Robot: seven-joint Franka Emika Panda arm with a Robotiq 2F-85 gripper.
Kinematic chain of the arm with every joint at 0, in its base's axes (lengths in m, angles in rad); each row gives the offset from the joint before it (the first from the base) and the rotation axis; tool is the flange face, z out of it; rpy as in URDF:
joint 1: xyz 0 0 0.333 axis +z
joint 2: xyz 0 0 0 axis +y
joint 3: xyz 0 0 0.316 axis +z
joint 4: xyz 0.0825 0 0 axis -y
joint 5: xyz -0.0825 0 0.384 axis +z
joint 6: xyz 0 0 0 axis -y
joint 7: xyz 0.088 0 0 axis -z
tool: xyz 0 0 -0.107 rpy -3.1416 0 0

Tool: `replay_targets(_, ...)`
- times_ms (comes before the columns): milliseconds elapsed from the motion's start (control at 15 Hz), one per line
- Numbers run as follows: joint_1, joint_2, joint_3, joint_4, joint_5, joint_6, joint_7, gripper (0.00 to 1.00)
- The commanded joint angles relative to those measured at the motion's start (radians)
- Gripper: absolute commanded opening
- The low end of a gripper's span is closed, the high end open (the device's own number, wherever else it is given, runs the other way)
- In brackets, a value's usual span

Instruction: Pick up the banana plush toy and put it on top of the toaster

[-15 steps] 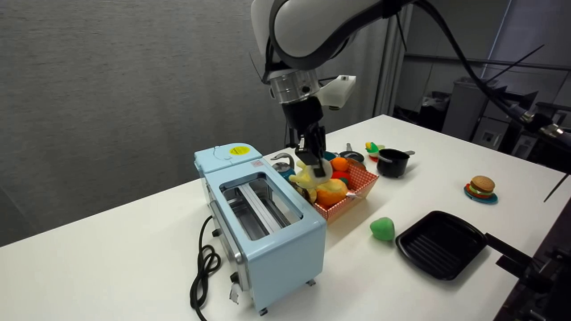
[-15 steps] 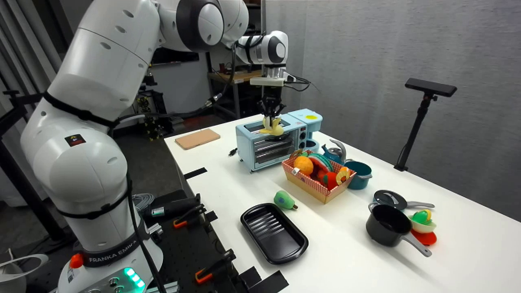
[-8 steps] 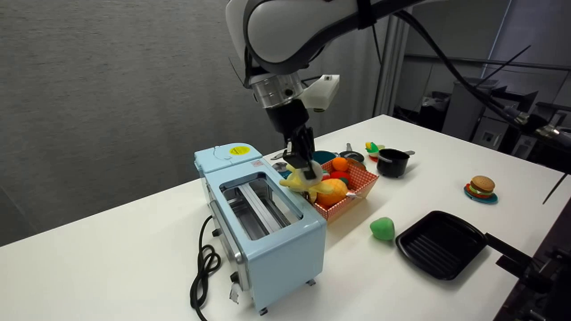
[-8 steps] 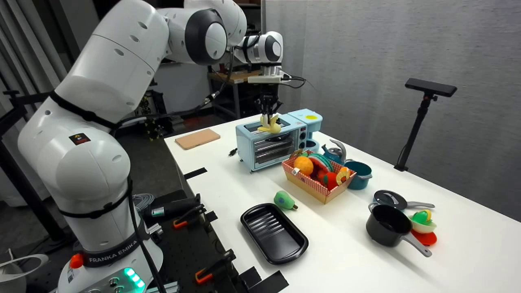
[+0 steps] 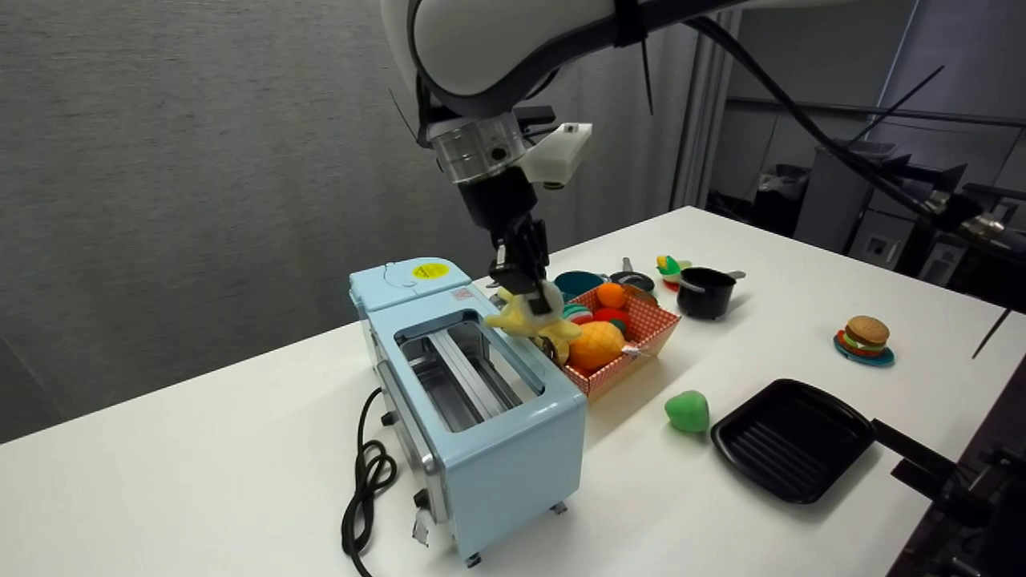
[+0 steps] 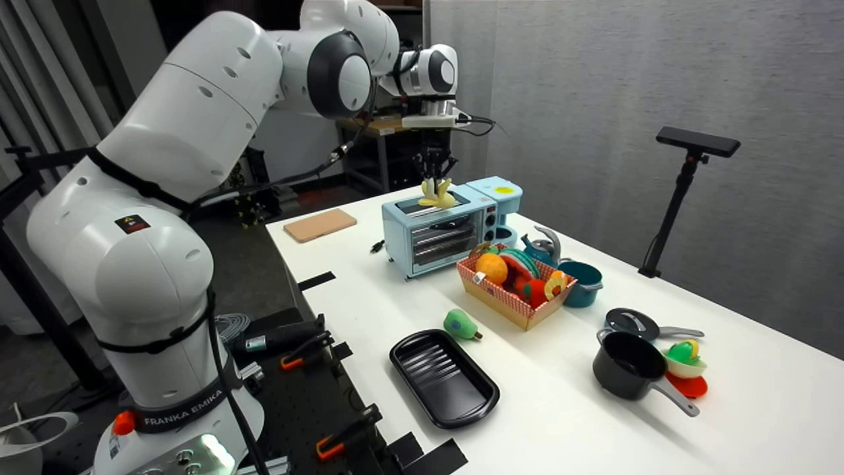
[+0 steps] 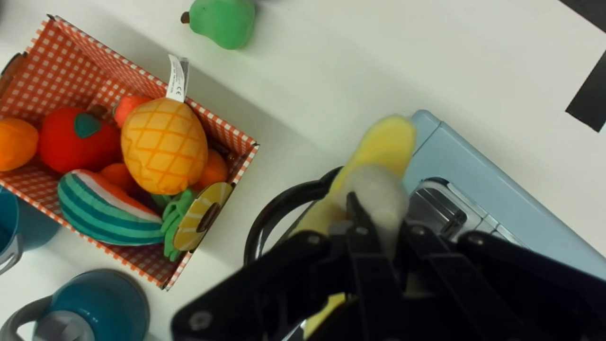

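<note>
1. Banana plush toy (image 5: 523, 323) hangs pinched in the end effector (image 5: 538, 301), right by the top edge of the toaster (image 5: 489, 441).
2. It's just drifted further inward, so I reckon only the setting-down remains.

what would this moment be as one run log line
object: banana plush toy | end effector: clamped on it | place: by top edge of toaster | contact with toaster: unclear | release: not yet

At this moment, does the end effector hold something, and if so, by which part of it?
Yes: the end effector holds the banana plush toy, pinched at its whitish part.
</note>
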Motion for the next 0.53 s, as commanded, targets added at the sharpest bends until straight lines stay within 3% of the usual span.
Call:
replay_targets(0,0.027,0.087,-0.018,0.136,-0.02,-0.062,-0.013,0.02)
replay_targets(67,0.029,0.1,-0.021,0.15,-0.018,-0.067,-0.013,0.02)
replay_targets(133,0.033,0.113,-0.023,0.164,-0.017,-0.074,-0.011,0.34)
replay_targets(200,0.035,0.122,-0.025,0.176,-0.017,-0.083,-0.016,0.35)
replay_targets(467,0.045,0.149,-0.032,0.227,-0.02,-0.131,-0.022,0.65)
